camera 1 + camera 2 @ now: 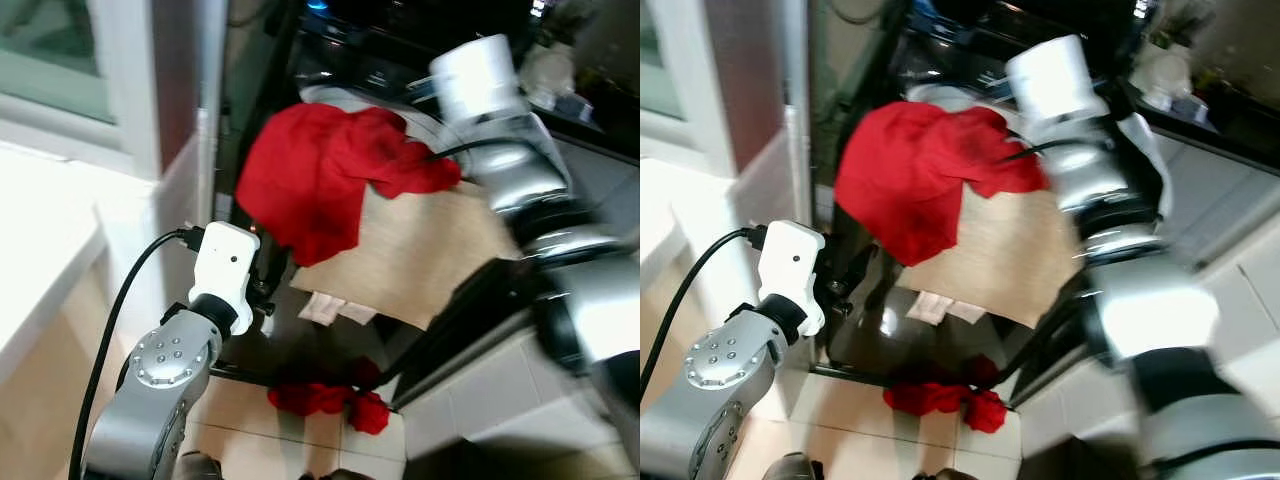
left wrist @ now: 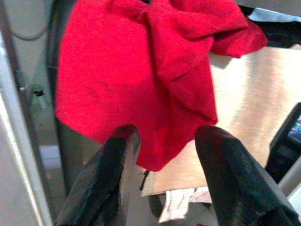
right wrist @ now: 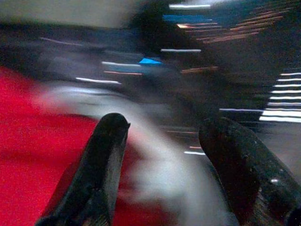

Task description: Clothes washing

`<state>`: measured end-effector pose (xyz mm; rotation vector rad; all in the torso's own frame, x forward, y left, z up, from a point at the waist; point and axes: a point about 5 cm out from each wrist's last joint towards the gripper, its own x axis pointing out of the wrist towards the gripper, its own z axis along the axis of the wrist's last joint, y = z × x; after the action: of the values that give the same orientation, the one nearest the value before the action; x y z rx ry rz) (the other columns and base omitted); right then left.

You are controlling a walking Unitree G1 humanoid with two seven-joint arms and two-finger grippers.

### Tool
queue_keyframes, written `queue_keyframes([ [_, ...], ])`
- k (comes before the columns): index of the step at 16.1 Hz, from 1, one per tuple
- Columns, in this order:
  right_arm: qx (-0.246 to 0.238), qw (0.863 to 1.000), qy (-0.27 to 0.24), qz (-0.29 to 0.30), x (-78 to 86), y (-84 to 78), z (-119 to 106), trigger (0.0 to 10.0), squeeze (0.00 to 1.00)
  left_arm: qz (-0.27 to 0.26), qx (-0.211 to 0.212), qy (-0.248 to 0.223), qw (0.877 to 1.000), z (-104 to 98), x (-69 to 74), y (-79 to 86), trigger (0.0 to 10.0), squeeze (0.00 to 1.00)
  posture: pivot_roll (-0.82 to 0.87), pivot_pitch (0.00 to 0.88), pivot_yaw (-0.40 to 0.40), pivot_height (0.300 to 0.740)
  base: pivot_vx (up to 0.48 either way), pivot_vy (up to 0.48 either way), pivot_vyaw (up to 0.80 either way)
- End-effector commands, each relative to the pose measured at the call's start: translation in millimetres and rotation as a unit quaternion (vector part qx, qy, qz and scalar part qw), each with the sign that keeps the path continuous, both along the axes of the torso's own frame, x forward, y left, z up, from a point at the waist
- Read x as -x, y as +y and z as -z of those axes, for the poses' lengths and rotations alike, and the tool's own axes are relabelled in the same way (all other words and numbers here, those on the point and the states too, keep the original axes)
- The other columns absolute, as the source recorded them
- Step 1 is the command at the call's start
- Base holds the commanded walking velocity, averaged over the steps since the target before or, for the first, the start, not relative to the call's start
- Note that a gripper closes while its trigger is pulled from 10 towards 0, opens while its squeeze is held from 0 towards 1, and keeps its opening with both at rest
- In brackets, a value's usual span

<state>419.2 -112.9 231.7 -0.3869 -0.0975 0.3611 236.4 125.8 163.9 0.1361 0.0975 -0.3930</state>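
Hanging over the upper edge of a tan panel, your red cloth is drooping down the panel's left side in a loose bunch, with one fold trailing toward the right arm. A second red garment is lying crumpled on the tiled floor below, at the foot of the dark opening. You are holding the left gripper just below the hanging cloth's lower hem with its two black fingers spread apart and nothing between them. You are reaching the right gripper in above the cloth toward the dark machine top; its fingers are also standing apart and empty, though that view is smeared by motion. Beside the left arm a white window frame is standing.
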Motion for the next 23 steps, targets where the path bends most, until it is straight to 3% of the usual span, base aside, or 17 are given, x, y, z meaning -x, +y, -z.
queue_keyframes([
  [1,-0.021,0.992,0.053,-0.115,9.0,15.5,18,10.0,0.21,0.017,-0.013,0.012,1.0,10,2.3,-3.5,10.0,0.0,0.16,0.0,-0.252,0.74,0.0,0.0,0.0],
  [2,-0.021,0.986,0.071,-0.151,12.7,23.5,25,10.0,0.21,0.019,-0.029,0.018,0.999,16,3.6,-2.6,10.0,0.0,0.16,0.0,-0.251,0.74,0.0,0.0,0.0],
  [4,-0.033,0.959,0.121,-0.254,26.3,50.8,43,10.0,0.19,0.036,-0.041,0.034,0.998,25,8.2,-6.7,10.0,0.0,0.16,0.0,-0.25,0.74,0.0,0.0,0.0],
  [7,-0.039,0.953,0.149,-0.26,30.3,60.9,53,10.0,0.2,0.039,-0.046,0.03,0.998,23,11.1,-9.0,10.0,0.0,0.19,0.0,-0.263,0.74,0.0,0.0,0.0],
  [10,0.018,0.965,0.144,-0.218,32.7,70.2,66,10.0,0.21,0.049,-0.054,0.026,0.997,26,23.0,-8.1,10.0,0.0,0.23,0.0,-0.275,0.74,0.0,0.0,0.0],
  [12,0.108,0.975,0.116,-0.157,31.7,73.4,75,10.0,0.21,0.044,-0.06,0.024,0.997,23,26.0,-4.5,10.0,0.0,0.27,0.0,-0.272,0.74,0.0,0.0,0.0],
  [14,0.153,0.98,0.083,-0.095,26.8,69.6,71,10.0,0.21,0.045,-0.064,0.021,0.997,19,28.8,-3.6,10.0,0.0,0.29,0.0,-0.269,0.74,0.0,0.0,0.0],
  [15,0.179,0.984,0.016,0.014,14.0,51.0,51,10.0,0.21,0.042,-0.07,0.022,0.996,18,32.5,-1.3,10.0,0.0,0.32,0.0,-0.268,0.74,0.0,0.0,0.0],
  [18,0.174,0.981,-0.016,0.089,5.8,29.5,34,10.0,0.21,0.035,-0.076,0.021,0.996,18,31.8,1.8,10.0,0.0,0.33,0.0,-0.269,0.74,0.0,0.0,0.0],
  [19,0.171,0.972,-0.041,0.157,0.3,2.3,21,10.0,0.19,0.031,-0.078,0.019,0.996,17,28.8,3.2,10.0,0.0,0.32,0.0,-0.259,0.74,0.0,0.0,0.0],
  [20,0.163,0.967,-0.045,0.189,-1.3,-12.1,17,10.0,0.19,0.034,-0.079,0.017,0.996,17,26.9,2.8,10.0,0.0,0.31,0.0,-0.253,0.74,0.0,0.0,0.0],
  [21,0.143,0.959,-0.048,0.239,-2.2,-34.7,11,10.0,0.19,0.04,-0.082,0.014,0.996,16,23.4,1.7,10.0,0.0,0.3,0.0,-0.24,0.74,0.0,0.0,0.0],
  [22,0.133,0.956,-0.048,0.259,-2.1,-44.2,9,10.0,0.19,0.043,-0.085,0.012,0.995,15,21.3,1.3,10.0,0.0,0.29,0.0,-0.227,0.74,0.0,0.0,0.0],
  [23,0.064,0.952,-0.04,0.298,-1.4,-67.7,3,10.0,0.18,0.035,-0.093,0.01,0.995,16,12.6,3.1,10.0,0.0,0.26,0.0,-0.208,0.74,0.0,0.0,0.0],
])
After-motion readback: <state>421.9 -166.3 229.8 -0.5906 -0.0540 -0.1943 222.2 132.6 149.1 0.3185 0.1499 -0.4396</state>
